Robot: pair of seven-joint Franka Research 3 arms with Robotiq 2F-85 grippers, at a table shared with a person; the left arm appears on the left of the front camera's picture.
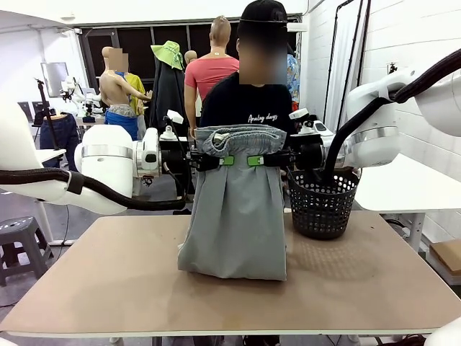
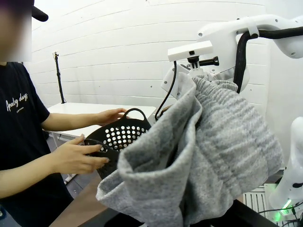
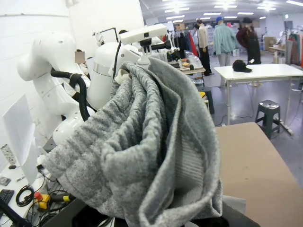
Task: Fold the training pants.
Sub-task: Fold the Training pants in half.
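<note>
1. Front view: left gripper [image 1: 216, 160] and right gripper [image 1: 265, 160] clamp the training pants [image 1: 236, 216] by the waistband, hem brushing the table [image 1: 130, 274].
2. Left wrist view: waistband fabric close up; person's hands [image 2: 78, 156] hold a black basket [image 2: 120, 137] at left.
3. Right wrist view: bunched waistband. Pants are lifted to spread; next, probably lay them flat.

Bunched light grey soft-fabric training pants [image 2: 208, 156] hide each wrist camera's own gripper fingers. In the front view they cover the person's lower torso and the tan table's [image 1: 108, 281] far edge.

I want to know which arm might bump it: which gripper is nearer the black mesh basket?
The right gripper. It grips the training pants waistband just beside the black mesh basket; the left gripper grips the waistband farther from it.
</note>
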